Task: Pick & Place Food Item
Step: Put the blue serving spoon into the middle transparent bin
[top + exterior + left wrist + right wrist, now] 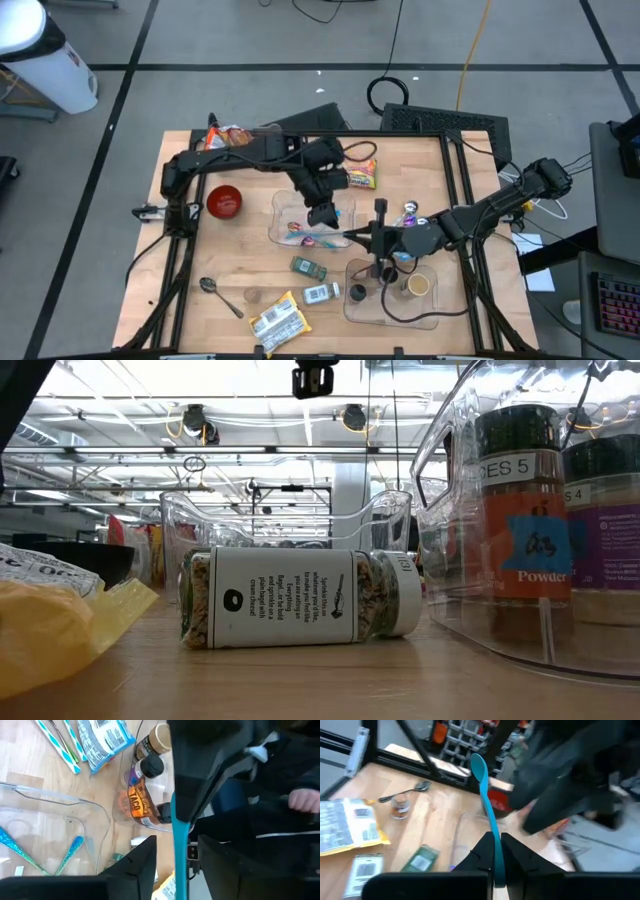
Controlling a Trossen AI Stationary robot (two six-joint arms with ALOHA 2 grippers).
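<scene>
The right gripper (495, 851) clamps a teal spatula (486, 802) upright between its 2 fingers; the left gripper (322, 212) hangs beside it, partly open.

From the high view you look straight down on the whole table (230, 270) and both arms. The low view sits at tabletop level, very close to a jar (300, 598) lying on its side, facing the room behind. Each wrist view looks forward past its own fingers, high over the tabletop. Both wrist views share the blue spoon (489, 815).
</scene>
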